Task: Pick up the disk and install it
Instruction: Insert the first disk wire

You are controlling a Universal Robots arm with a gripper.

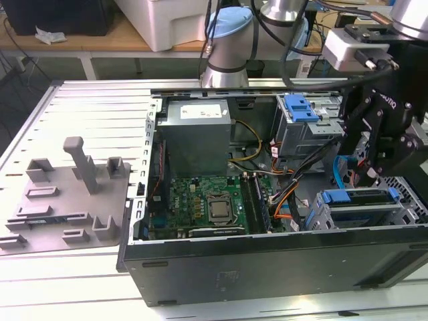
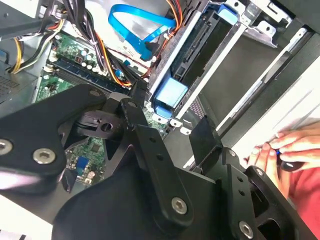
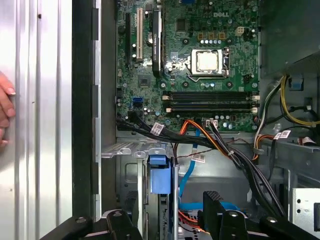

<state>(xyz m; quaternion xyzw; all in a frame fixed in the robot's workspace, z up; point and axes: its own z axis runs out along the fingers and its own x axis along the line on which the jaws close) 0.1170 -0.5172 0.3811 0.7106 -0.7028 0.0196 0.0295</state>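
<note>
The open computer case (image 3: 85,100) lies on a ribbed metal surface (image 3: 45,150), with a person's hand (image 3: 4,112) at that surface's edge. Inside, the green motherboard (image 3: 150,75) carries a bare processor and black memory slots (image 3: 210,100). Black and orange cables (image 3: 220,145) cross beside it, near a blue cable (image 3: 184,180). The disk (image 3: 160,175) stands edge-on in the grey drive cage (image 3: 125,150), its blue carrier end near the gripper's (image 3: 172,207) spread fingers (image 3: 212,202), not touching them.

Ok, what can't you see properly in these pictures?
The label on the disk: exterior view, it sits edge-on inside the metal cage.
Whether the gripper touches the disk: exterior view, its black body blocks the gap.
A person's hand: first wrist view, cut off by the picture's edge.
</note>
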